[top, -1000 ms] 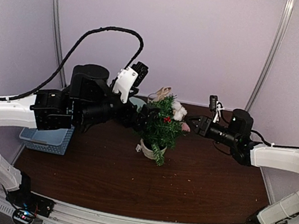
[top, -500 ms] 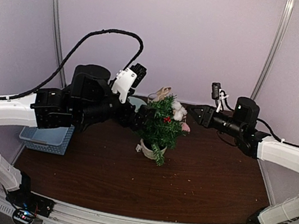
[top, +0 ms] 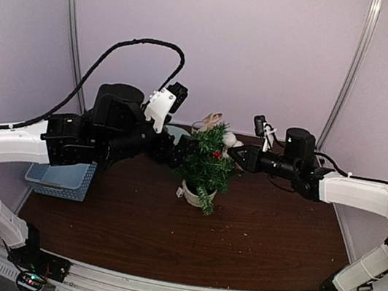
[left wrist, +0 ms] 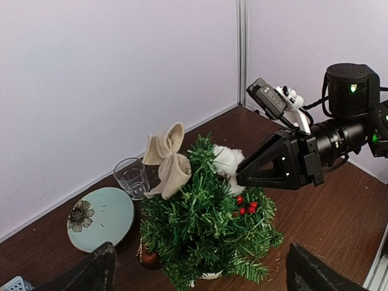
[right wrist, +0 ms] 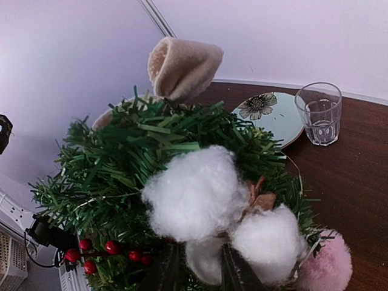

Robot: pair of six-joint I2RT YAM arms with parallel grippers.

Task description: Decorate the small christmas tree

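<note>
The small christmas tree (top: pixel 208 164) stands in its off-white pot (top: pixel 190 195) at mid-table. It carries a beige bow (left wrist: pixel 167 157), red berries (left wrist: pixel 245 208), a brown bauble (left wrist: pixel 148 259), a pink pompom (right wrist: pixel 327 267) and a white cotton sprig (right wrist: pixel 194 191). My right gripper (right wrist: pixel 200 270) reaches in from the right, its fingers pressed on either side of the cotton sprig's lower tuft. From the left wrist view, the right gripper (left wrist: pixel 242 176) tips meet the cotton (left wrist: pixel 229 160). My left gripper (top: pixel 175 150) hovers wide open just left of the tree, holding nothing.
A clear glass cup (left wrist: pixel 131 177) and a pale blue flowered plate (left wrist: pixel 100 218) sit behind the tree near the back wall. A blue basket (top: pixel 63 180) lies at the left under my left arm. Bare brown tabletop lies in front of the pot.
My right arm swung left from beside the tree into its upper right side, and its jaws narrowed onto the cotton sprig. The left arm and tree stayed put.
</note>
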